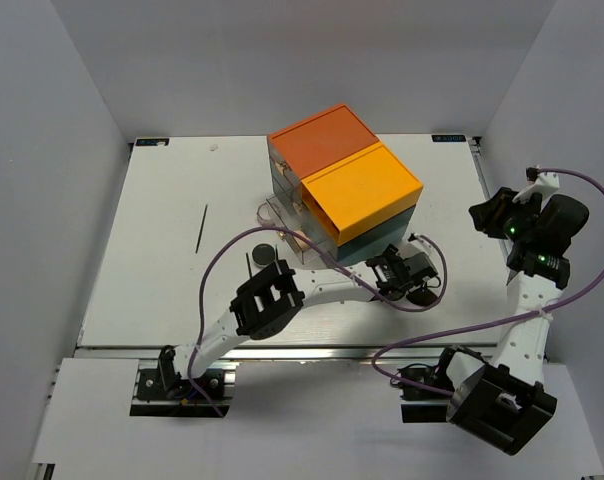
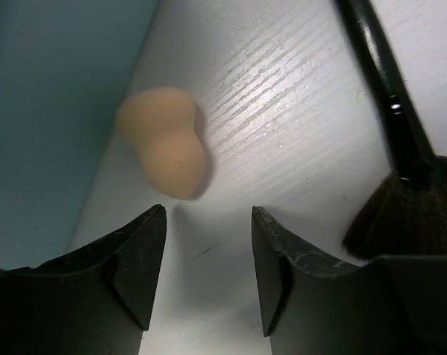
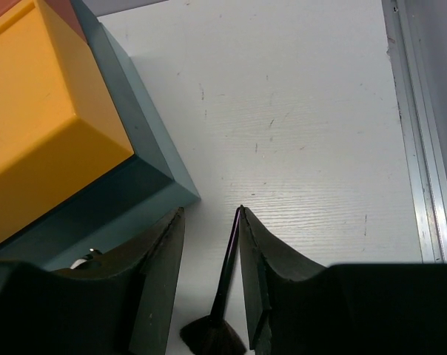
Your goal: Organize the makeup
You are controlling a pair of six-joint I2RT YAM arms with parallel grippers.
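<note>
A beige egg-shaped sponge [image 2: 164,144] lies on the white table against the teal base of the drawer box [image 1: 347,185]. My left gripper [image 2: 209,222] is open and empty, low over the table, with the sponge just ahead of its fingertips. It sits at the box's front right corner in the top view [image 1: 397,275]. The black flared brush [image 2: 401,126] lies right beside it; its bristles show in the top view [image 1: 422,296]. My right gripper [image 3: 209,214] is open and empty, high above the table at the right [image 1: 490,215], with the brush [image 3: 225,285] far below between its fingers.
A round black compact [image 1: 265,257] lies left of the box's front. A thin black stick [image 1: 201,228] lies at the table's left. The box's teal corner [image 3: 172,185] is close to the brush. The table's metal right edge [image 3: 423,185] runs alongside.
</note>
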